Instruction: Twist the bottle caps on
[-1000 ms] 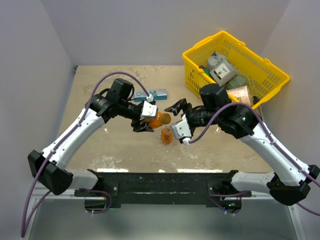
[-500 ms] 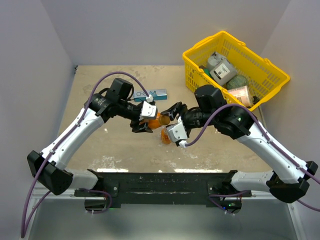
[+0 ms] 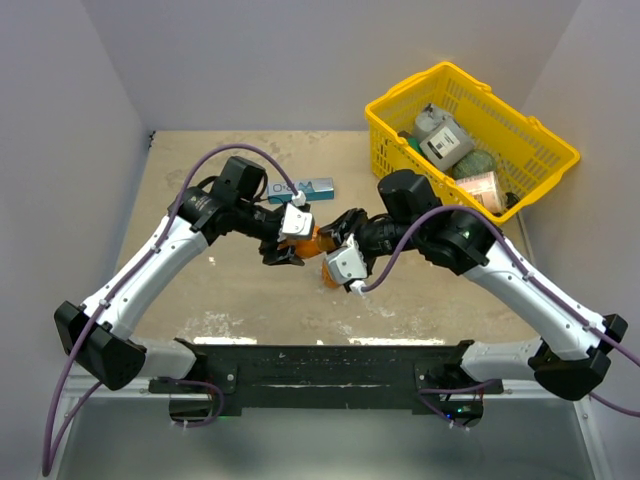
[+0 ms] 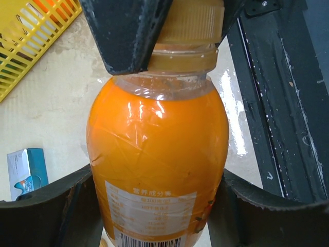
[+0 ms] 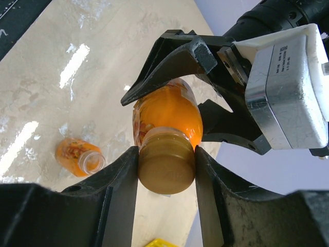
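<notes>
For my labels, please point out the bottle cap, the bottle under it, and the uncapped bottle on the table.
bottle cap [image 5: 165,174]: right wrist view, its flat top.
held bottle [image 5: 168,114]: right wrist view, its orange body.
uncapped bottle [image 5: 75,152]: right wrist view, its side.

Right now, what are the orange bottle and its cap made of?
The bottle looks like see-through shiny plastic: bright glints and a crinkly orange wrap around it. The cap is probably plastic too: duller, golden-brown, with a smooth flat top.
</notes>
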### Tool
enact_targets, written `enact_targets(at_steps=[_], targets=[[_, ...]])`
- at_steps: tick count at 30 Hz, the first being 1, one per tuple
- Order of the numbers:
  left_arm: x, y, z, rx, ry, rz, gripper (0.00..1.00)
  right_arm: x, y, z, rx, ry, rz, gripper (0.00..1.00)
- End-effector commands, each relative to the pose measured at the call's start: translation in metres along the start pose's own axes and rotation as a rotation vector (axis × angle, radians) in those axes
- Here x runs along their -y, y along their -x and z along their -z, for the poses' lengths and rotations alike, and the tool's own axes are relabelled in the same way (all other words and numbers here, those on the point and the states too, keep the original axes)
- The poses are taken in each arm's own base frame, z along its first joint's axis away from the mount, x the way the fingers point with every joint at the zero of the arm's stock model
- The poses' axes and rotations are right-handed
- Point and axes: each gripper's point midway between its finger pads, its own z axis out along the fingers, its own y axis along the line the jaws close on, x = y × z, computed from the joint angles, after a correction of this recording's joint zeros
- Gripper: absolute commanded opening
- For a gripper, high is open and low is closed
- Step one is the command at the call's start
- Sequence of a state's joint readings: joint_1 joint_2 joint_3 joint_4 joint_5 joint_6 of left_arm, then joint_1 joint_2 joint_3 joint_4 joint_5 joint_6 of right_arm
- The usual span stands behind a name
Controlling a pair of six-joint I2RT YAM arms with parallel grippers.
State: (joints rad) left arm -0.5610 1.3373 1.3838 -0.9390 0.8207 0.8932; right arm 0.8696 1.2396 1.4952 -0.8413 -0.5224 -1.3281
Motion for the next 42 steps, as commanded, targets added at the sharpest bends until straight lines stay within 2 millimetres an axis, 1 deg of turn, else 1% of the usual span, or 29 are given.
enact_targets(at_steps=[1, 2, 3, 6, 7, 8, 9, 10, 12, 14, 15, 17, 18, 19, 20, 21, 22, 23, 24, 25, 26, 27, 28, 29, 30, 31, 34, 41, 42], targets=[[-0.022, 0.017, 0.01, 0.011, 0.095, -0.075, 0.0, 0.003, 0.0, -0.003, -0.001, -0.001, -0.062, 0.25], [-0.027, 0.017, 0.013, 0.002, 0.126, -0.085, 0.0, 0.007, 0.004, -0.003, 0.009, -0.009, -0.124, 0.24], [-0.033, 0.017, 0.016, -0.008, 0.163, -0.09, 0.0, 0.006, 0.003, -0.01, 0.016, 0.004, -0.184, 0.22], [-0.057, 0.024, 0.031, -0.023, 0.324, -0.158, 0.0, 0.008, 0.004, -0.018, 0.026, 0.01, -0.357, 0.13], [-0.071, 0.035, 0.038, 0.005, 0.395, -0.206, 0.0, 0.014, 0.005, -0.021, 0.039, -0.014, -0.386, 0.07], [-0.073, 0.036, 0.045, -0.002, 0.442, -0.224, 0.0, 0.012, 0.006, -0.024, 0.045, -0.018, -0.47, 0.04], [-0.076, 0.039, 0.048, 0.006, 0.468, -0.24, 0.0, 0.012, 0.006, -0.026, 0.053, -0.024, -0.5, 0.0], [-0.082, 0.046, 0.054, 0.022, 0.515, -0.268, 0.0, 0.018, 0.009, -0.027, 0.072, -0.052, -0.515, 0.0], [-0.086, 0.054, 0.062, 0.05, 0.575, -0.292, 0.0, 0.016, 0.009, -0.03, 0.081, -0.057, -0.597, 0.0], [-0.087, 0.054, 0.07, 0.058, 0.632, -0.303, 0.0, 0.019, 0.008, -0.033, 0.089, -0.072, -0.663, 0.0], [-0.091, 0.063, 0.077, 0.085, 0.679, -0.336, 0.0, 0.02, 0.007, -0.034, 0.088, -0.078, -0.687, 0.0], [-0.09, 0.063, 0.089, 0.09, 0.761, -0.366, 0.0, 0.024, 0.005, -0.036, 0.094, -0.105, -0.767, 0.0], [-0.093, 0.078, 0.099, 0.13, 0.826, -0.419, 0.0, 0.026, 0.003, -0.037, 0.093, -0.114, -0.794, 0.0], [-0.096, 0.078, 0.105, 0.121, 0.878, -0.436, 0.0, 0.028, 0.001, -0.039, 0.09, -0.132, -0.817, 0.0], [-0.091, 0.076, 0.108, 0.115, 0.908, -0.464, 0.0, 0.028, -0.004, -0.041, 0.083, -0.139, -0.874, 0.0], [-0.09, 0.09, 0.112, 0.126, 0.948, -0.554, 0.0, 0.029, -0.005, -0.042, 0.084, -0.146, -0.898, 0.0], [-0.092, 0.089, 0.12, 0.083, 1.013, -0.578, 0.0, 0.03, -0.008, -0.043, 0.084, -0.158, -0.944, 0.0], [-0.09, 0.085, 0.119, 0.058, 1.046, -0.605, 0.0, 0.031, -0.013, -0.045, 0.077, -0.165, -0.971, 0.0], [-0.085, 0.103, 0.124, 0.066, 1.11, -0.707, 0.0, 0.032, -0.015, -0.046, 0.077, -0.171, -0.992, 0.0], [-0.084, 0.093, 0.122, 0.027, 1.144, -0.73, 0.0, 0.033, -0.017, -0.047, 0.081, -0.181, -1.031, 0.0], [-0.084, 0.092, 0.126, 0.002, 1.187, -0.756, 0.0, 0.035, -0.022, -0.048, 0.078, -0.192, -1.054, 0.0], [-0.082, 0.102, 0.135, -0.006, 1.252, -0.833, 0.0, 0.037, -0.024, -0.049, 0.078, -0.199, -1.072, 0.0], [-0.084, 0.097, 0.141, -0.052, 1.302, -0.838, 0.0, 0.04, -0.025, -0.048, 0.087, -0.214, -1.108, 0.0], [-0.084, 0.087, 0.132, -0.093, 1.305, -0.852, 0.0, 0.043, -0.03, -0.047, 0.092, -0.223, -1.132, 0.0], [-0.085, 0.089, 0.139, -0.126, 1.353, -0.886, 0.0, 0.045, -0.032, -0.048, 0.098, -0.226, -1.155, 0.0], [-0.087, 0.077, 0.137, -0.174, 1.362, -0.875, 0.0, 0.05, -0.033, -0.047, 0.113, -0.238, -1.183, 0.0], [-0.087, 0.063, 0.136, -0.239, 1.37, -0.873, 0.0, 0.058, -0.036, -0.044, 0.135, -0.254, -1.217, 0.0], [-0.087, 0.037, 0.131, -0.331, 1.348, -0.834, 0.0, 0.064, -0.036, -0.04, 0.168, -0.264, -1.267, 0.0], [-0.086, 0.032, 0.129, -0.333, 1.341, -0.806, 0.0, 0.065, -0.036, -0.04, 0.17, -0.261, -1.265, 0.05]])
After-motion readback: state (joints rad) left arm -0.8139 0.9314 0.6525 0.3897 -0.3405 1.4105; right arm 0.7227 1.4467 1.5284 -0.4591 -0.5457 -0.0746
